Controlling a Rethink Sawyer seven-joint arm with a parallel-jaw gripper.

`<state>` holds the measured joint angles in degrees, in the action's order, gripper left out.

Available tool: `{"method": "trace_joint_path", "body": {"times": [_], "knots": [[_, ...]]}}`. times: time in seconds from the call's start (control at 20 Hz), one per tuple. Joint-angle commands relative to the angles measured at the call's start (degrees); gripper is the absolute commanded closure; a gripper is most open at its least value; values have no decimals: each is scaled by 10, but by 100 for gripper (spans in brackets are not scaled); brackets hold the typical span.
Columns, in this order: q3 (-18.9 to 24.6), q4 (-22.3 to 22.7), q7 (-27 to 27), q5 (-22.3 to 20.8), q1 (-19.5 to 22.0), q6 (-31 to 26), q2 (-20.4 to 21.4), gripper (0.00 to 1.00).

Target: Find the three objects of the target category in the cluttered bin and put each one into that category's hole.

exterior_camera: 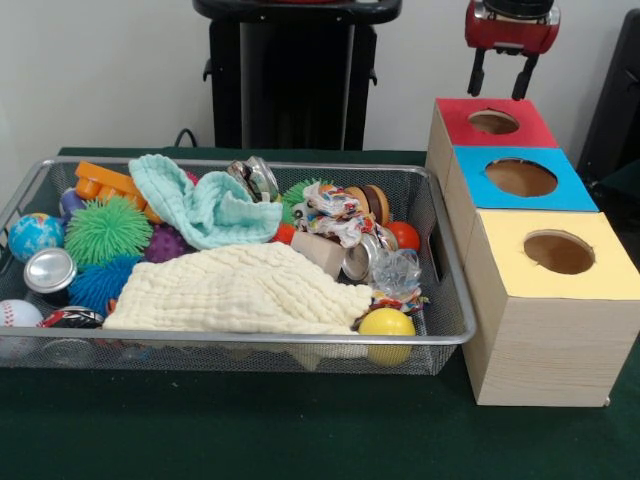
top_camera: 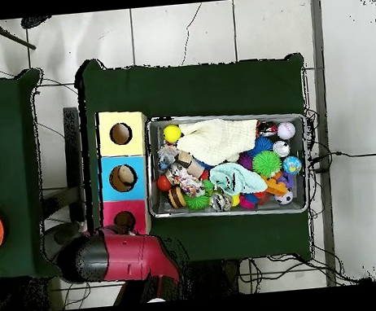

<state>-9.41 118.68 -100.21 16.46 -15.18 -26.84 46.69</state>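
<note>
The cream cloth (exterior_camera: pixel 240 290) covers whatever lies beneath it in the bin (exterior_camera: pixel 250 345). The gripper (exterior_camera: pixel 503 75) is cut off at the front view's top edge (two prongs and part of the red body show). Overhead, the arm (top_camera: pixel 118 258) hides part of the red box (top_camera: pixel 121 217) beside the bin.

Three holed boxes (exterior_camera: pixel 520 180), two cloths (exterior_camera: pixel 240 290).

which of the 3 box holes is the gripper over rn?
The red-topped box's hole, farthest in front view; the gripper hangs above it, not the blue hole or yellow hole.
</note>
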Motion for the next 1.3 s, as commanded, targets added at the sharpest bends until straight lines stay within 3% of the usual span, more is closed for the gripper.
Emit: {"method": "trace_joint_path", "body": {"times": [0.05, 0.25, 0.5, 0.65, 1.05, 1.3], "knots": [[26, -38, -104, 4, 13, -29, -27, 0], [23, -45, -91, -8, 14, -32, -28, 0], [-17, -113, 4, -117, 13, -54, -45, 0], [-16, -126, 18, -151, 33, -36, -51, 0], [59, -80, 43, -218, 149, 73, -50, 0], [116, -59, 59, -260, 231, 109, -54, 0]]}}
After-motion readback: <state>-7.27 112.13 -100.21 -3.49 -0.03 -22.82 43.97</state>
